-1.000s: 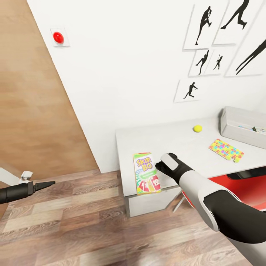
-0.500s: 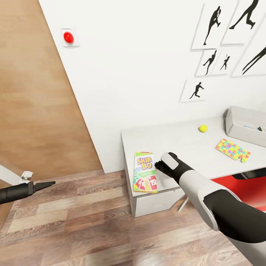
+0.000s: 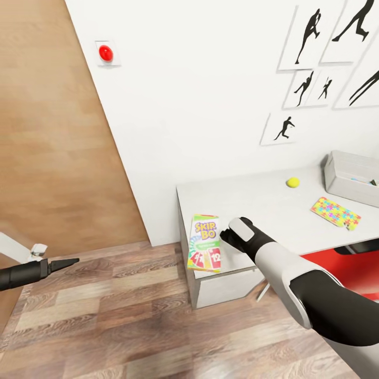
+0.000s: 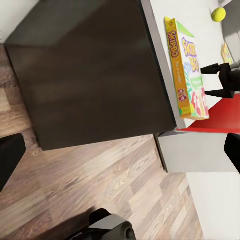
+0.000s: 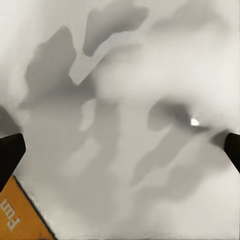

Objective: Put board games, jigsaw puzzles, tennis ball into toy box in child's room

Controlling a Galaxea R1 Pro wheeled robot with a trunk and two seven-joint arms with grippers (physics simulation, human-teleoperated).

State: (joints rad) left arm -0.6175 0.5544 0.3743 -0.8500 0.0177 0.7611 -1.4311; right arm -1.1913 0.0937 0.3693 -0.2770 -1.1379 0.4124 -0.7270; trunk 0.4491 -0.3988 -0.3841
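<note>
Camera panned; toy box [image 3: 351, 179] still holds partly visible items.

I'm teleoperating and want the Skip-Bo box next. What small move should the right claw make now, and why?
Probably ease the right claw sideways toward the Skip-Bo box and straddle its edge. The claw is open and beside the box, not yet around it, and the box lies flat at the table corner, far from the toy box.

One board game [image 3: 205, 249] (Skip-Bo), one tennis ball [image 3: 293, 182], one jigsaw puzzle [image 3: 335, 212], one toy box [image 3: 342, 184], one table [image 3: 252, 202].
</note>
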